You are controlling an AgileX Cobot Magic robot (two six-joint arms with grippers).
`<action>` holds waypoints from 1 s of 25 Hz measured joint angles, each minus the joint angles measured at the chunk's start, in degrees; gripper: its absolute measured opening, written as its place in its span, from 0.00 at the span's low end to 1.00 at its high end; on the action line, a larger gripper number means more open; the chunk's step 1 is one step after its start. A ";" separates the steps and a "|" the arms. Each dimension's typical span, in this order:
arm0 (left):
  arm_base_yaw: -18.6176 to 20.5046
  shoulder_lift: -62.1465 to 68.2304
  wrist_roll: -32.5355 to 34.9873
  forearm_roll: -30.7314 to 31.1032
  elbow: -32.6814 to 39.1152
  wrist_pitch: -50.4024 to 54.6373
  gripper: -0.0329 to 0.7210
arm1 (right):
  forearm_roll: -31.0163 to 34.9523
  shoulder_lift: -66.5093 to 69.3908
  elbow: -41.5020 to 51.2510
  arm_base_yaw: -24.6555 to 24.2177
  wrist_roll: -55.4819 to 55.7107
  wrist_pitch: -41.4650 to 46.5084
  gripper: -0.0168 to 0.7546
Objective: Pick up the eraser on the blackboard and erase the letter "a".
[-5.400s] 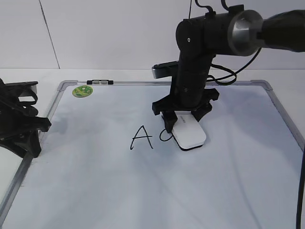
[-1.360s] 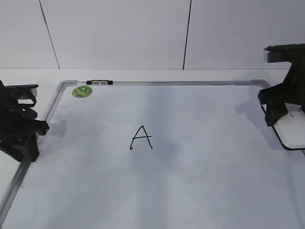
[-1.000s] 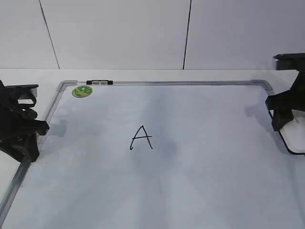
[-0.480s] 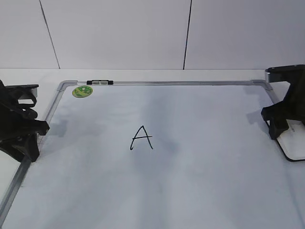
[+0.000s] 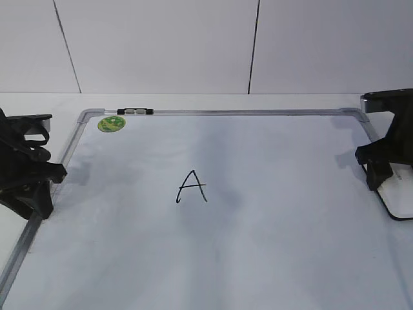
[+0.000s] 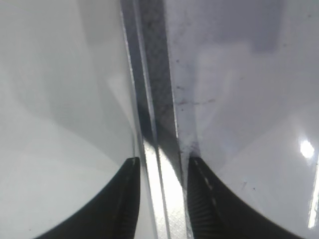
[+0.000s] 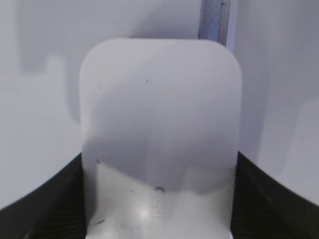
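The blackboard (image 5: pixel 258 245) is a white board with a silver frame lying flat. A capital "A" (image 5: pixel 191 187) is at its middle. No small letter "a" shows beside it; that spot is bare. The white eraser (image 5: pixel 401 197) with a black underside lies at the board's right edge, between the fingers of my right gripper (image 5: pixel 381 175). In the right wrist view the eraser (image 7: pixel 159 109) fills the gap between the fingers of my right gripper (image 7: pixel 159 155), which touch its sides. My left gripper (image 5: pixel 46 187) sits at the board's left edge. Its slightly parted fingers (image 6: pixel 162 160) straddle the frame (image 6: pixel 149 99) and hold nothing.
A round green sticker (image 5: pixel 111 123) is in the board's far left corner. A small black and silver clip (image 5: pixel 135 111) sits on the far frame rail. A white wall rises behind the table.
The small "a" that stood beside the "A" is gone. My right gripper has carried the eraser from the middle to the board's right edge, with only a small shift in the last half second.
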 joint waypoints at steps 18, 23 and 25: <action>0.00 0.00 0.00 0.00 0.00 0.18 0.36 | 2.71 0.00 0.00 0.00 -0.04 0.48 0.74; 0.00 0.00 0.00 0.00 0.00 0.18 0.36 | 3.05 0.00 0.00 0.00 -1.54 0.38 0.81; 0.00 0.00 0.00 0.00 0.00 0.22 0.36 | 3.80 0.00 0.00 0.00 -2.61 0.38 0.85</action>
